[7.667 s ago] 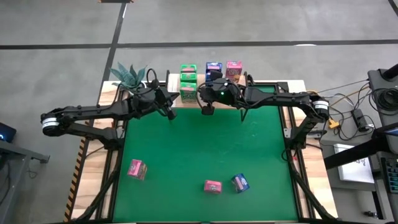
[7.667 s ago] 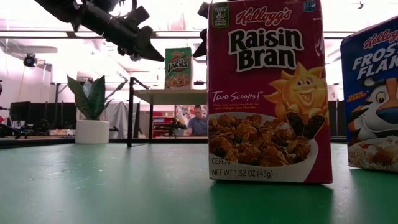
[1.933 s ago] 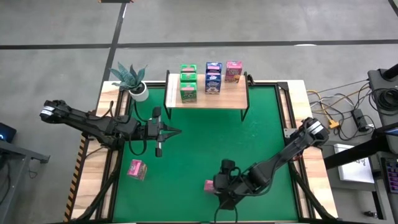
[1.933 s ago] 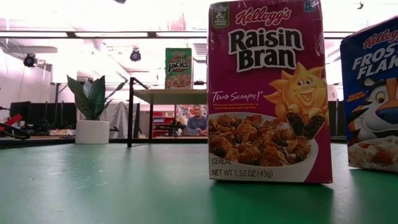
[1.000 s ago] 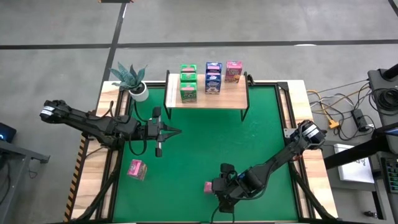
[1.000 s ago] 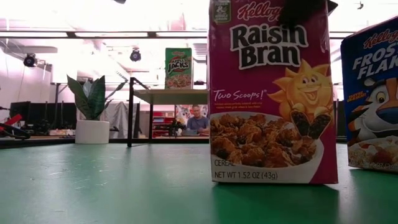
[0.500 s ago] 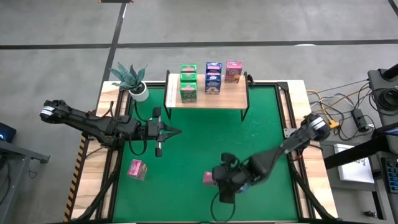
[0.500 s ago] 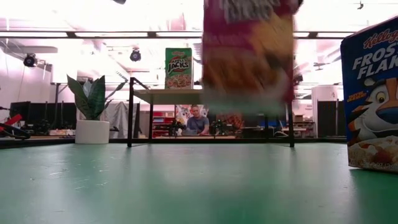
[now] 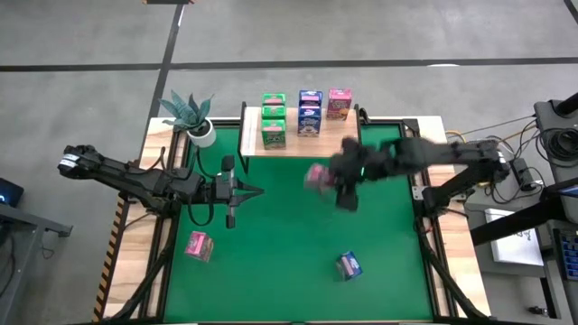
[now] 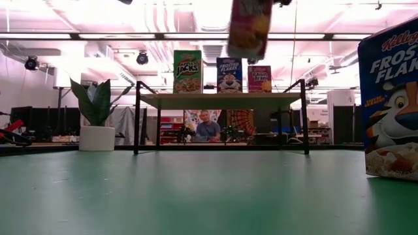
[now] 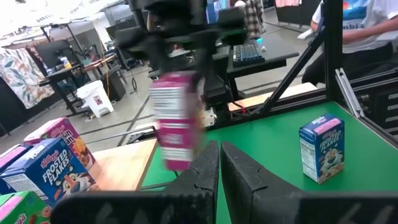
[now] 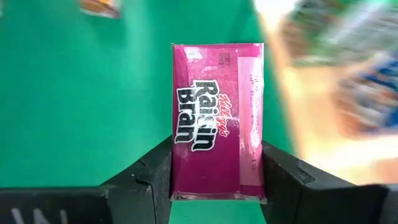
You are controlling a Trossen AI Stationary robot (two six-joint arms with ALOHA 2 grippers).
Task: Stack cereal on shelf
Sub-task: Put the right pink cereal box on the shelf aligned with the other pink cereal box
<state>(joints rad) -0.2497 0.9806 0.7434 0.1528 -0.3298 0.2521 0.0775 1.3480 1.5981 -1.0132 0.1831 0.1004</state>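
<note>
Box in my right tool (image 12: 217,186) is magenta (image 12: 217,121), black-and-white "Raisin Bran" lettering, pale pink strip down one side. Surface (image 9: 271,244) is flat green with light wood borders. Shelf (image 9: 298,143) has a light wood top and black legs; boxes on it are green (image 9: 273,122), blue (image 9: 309,110) and pink (image 9: 340,103). Loose on the surface: one pink box (image 9: 199,245), one blue (image 9: 349,264). My arms are dark. Plant is green in a white pot (image 10: 96,138).

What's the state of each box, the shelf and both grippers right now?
pink box: clamped in the right gripper, off the table
right gripper: shut on the pink box, in front of the shelf
shelf: upright, holding green, blue and pink boxes
blue box: on the table, near edge
second pink box: on the table, left side
left gripper: shut, empty, idle at left
</note>
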